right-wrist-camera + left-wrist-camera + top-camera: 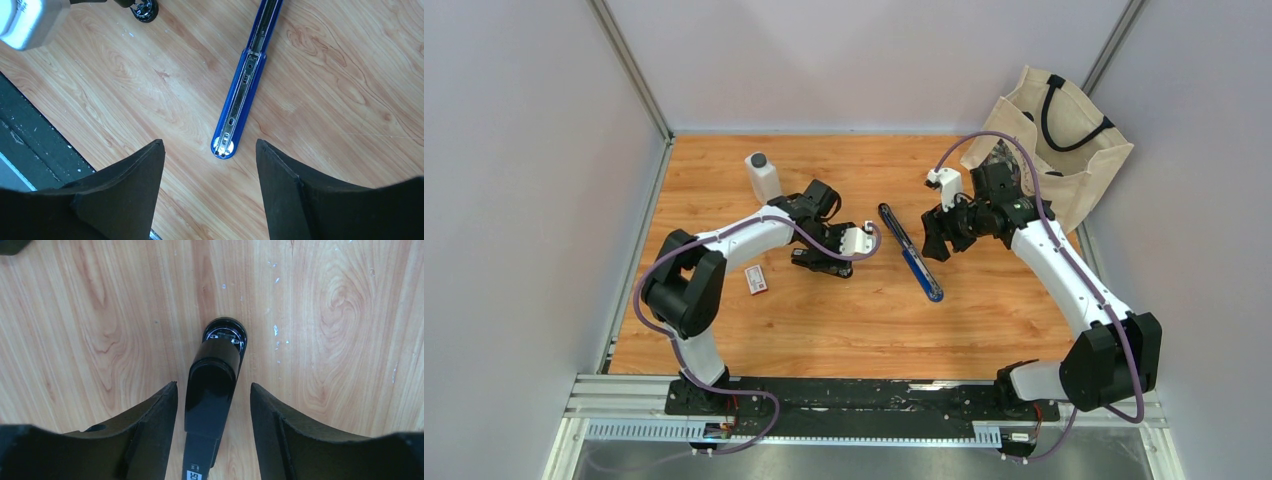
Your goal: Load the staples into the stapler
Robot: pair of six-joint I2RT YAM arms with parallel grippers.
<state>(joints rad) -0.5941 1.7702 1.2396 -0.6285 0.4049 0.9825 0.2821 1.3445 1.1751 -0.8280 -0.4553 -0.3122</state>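
Observation:
The staples (756, 279), a small white-and-red box, lie flat on the wood left of centre, apart from both grippers. A black stapler (212, 390) lies between the fingers of my left gripper (213, 385), its rounded front end (225, 332) pointing away. The jaws stand open, with a gap on each side of it. From above, my left gripper (822, 262) is just right of the box. A blue stapler (921, 272) lies opened out flat at centre, its metal channel (242, 85) facing up. My right gripper (934, 240) hovers beside it, open (210, 141) and empty.
A white bottle with a dark cap (762, 177) stands at the back left. A beige tote bag with black handles (1054, 140) leans in the back right corner. Grey walls close in the table (844, 330) on three sides.

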